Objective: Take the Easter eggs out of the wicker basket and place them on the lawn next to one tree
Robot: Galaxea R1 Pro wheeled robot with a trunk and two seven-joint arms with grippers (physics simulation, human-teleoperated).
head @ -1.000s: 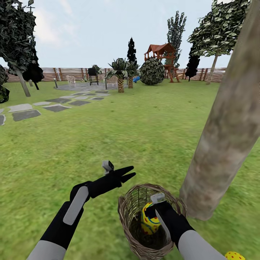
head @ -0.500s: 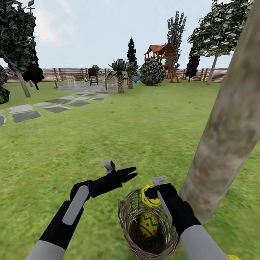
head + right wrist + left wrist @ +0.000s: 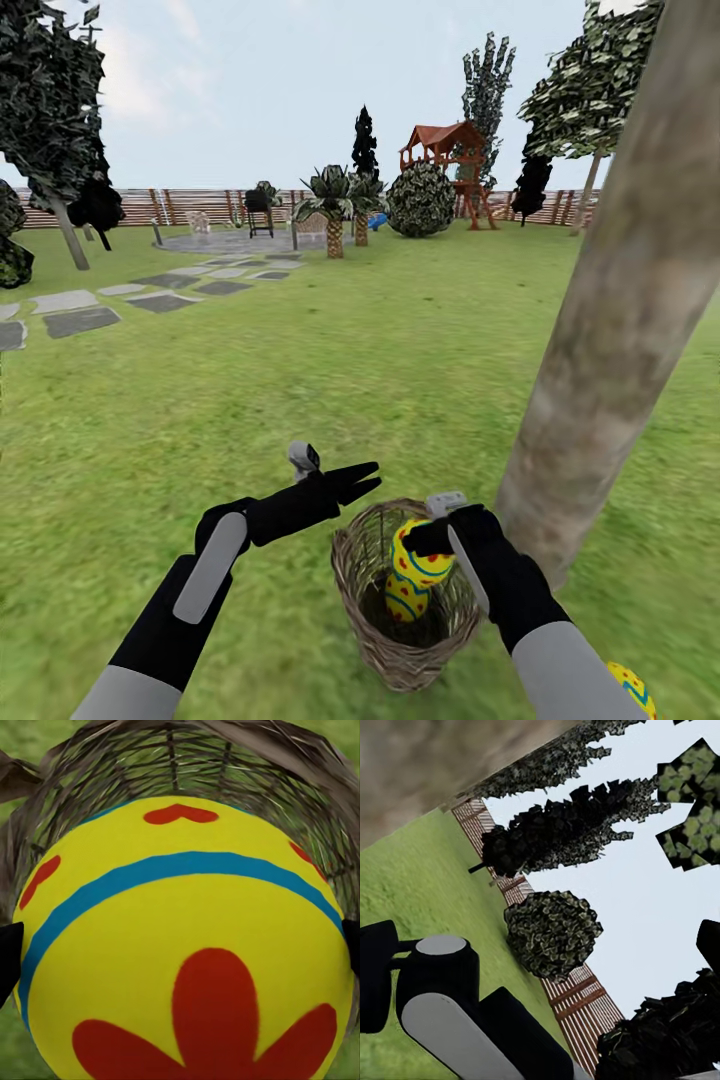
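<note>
Garden scene. The right gripper [image 3: 425, 545] held a yellow egg [image 3: 418, 563] between its jaws, just above the mouth of the wicker basket [image 3: 400, 655], which stood on the lawn [image 3: 330, 380] at the foot of the thick pale tree [image 3: 610, 330]. A second egg [image 3: 403, 598] lay inside the basket; a third [image 3: 632, 686] rested on the grass close to the trunk. The left gripper [image 3: 368, 478] hovered beside the basket, jaws parted and empty.

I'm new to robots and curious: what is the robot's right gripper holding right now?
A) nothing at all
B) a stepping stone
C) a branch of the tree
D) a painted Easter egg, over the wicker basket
D: the right gripper clasps a yellow Easter egg with red marks above the wicker basket.
</note>
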